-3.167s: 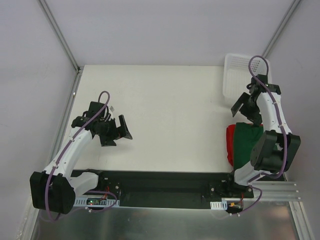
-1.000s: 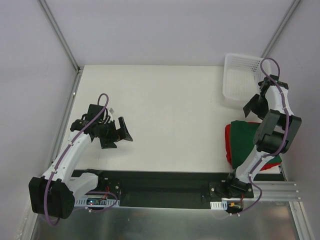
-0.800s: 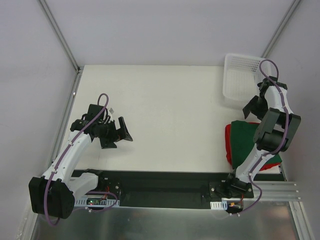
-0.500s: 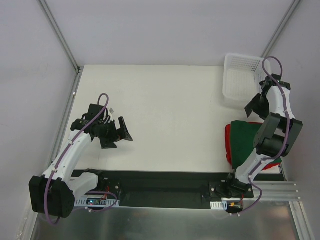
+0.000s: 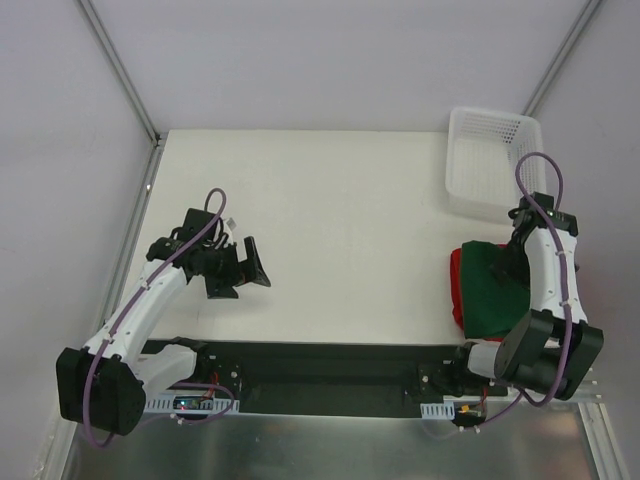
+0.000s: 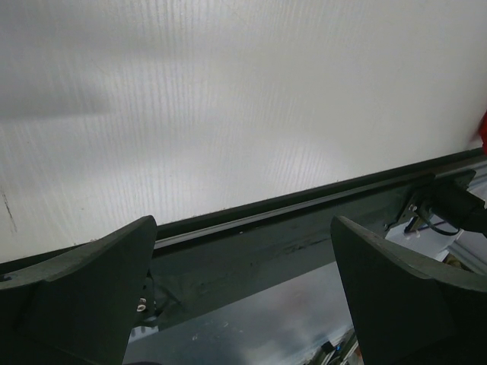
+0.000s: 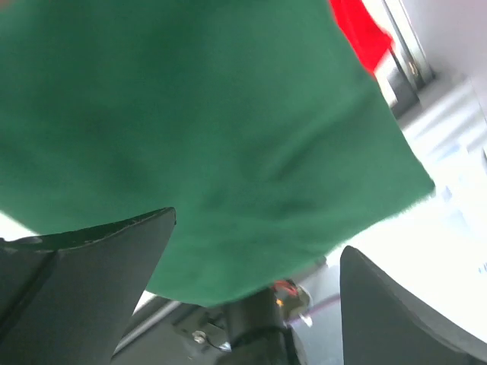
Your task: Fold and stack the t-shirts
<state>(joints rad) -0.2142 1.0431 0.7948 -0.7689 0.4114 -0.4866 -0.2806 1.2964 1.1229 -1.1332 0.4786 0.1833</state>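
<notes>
The green t-shirt (image 5: 490, 290) is a plain, solid colour. The red t-shirt (image 5: 459, 290), showing at the green t-shirt's left edge, is also plain. The basket (image 5: 452, 160) beyond the green t-shirt is white with a fine mesh pattern. The worktop (image 5: 340, 220) is off-white. The left gripper (image 5: 240, 275) and right gripper (image 7: 251, 251) are black. The cables (image 5: 213, 205) are purple.

Quick pose check from us. Our left arm (image 5: 150, 298) slants up and right from its base, and the left gripper (image 5: 243, 279) at the end points right with its jaws spread wide. On the wrist cam, its fingers (image 6: 84, 293) sit way out at the two lower corners. Our right arm (image 5: 548, 282) stands nearly straight up from its base. The right gripper (image 5: 508, 262) tips down and to the left, also gaping wide.
</notes>
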